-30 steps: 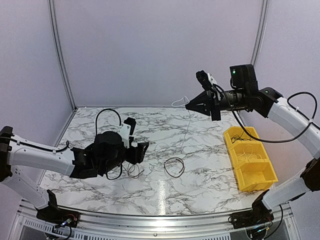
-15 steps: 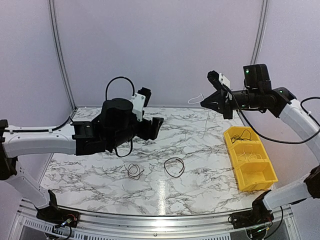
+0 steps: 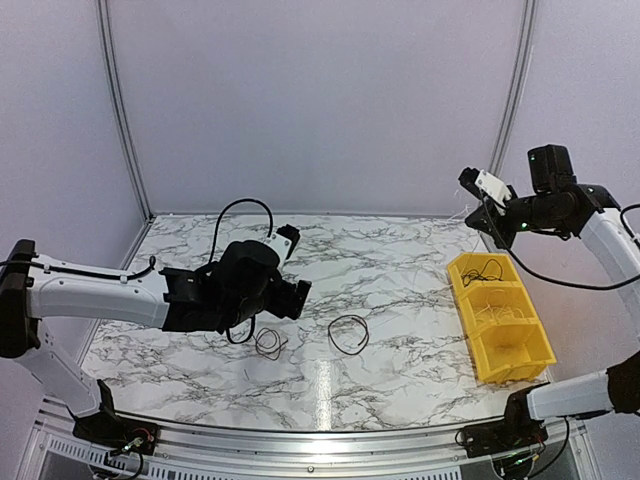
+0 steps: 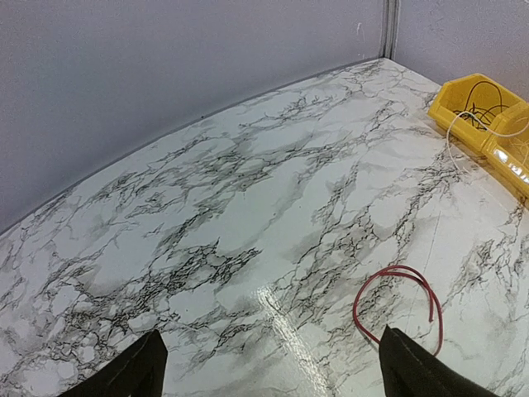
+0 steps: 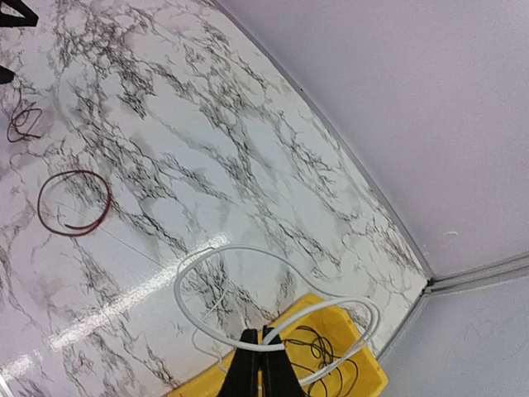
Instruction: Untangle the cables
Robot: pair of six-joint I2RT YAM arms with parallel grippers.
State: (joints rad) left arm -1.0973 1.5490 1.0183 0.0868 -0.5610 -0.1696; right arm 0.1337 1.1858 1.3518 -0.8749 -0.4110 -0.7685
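Pinched shut at their tips, the fingers of the right gripper clamp a thin white cable. It springs out from the grip in two open loops, one over the marble and one across the bin below. The gripper is held high at the far right of the scene, above the far end of a yellow bin that stands at the table's right edge. A coil of black cable lies in the bin's far compartment, and a pale wire shows in the middle one. Across the scene, the fingers of the left gripper are spread wide apart, and only bare marble shows between them in the wrist view. That gripper is poised over the left half of the marble table, pointing right. A small dark tangle of wire lies on the surface just near of the gripper; its colours are too fine to make out from above. A red cable lies flat to the right of the tangle, near the table's middle, as a single open loop with its ends not quite meeting. It touches neither the tangle nor the bin. The overhead view shows the two arms reaching in from opposite sides, well apart from each other. The red loop sits between them.
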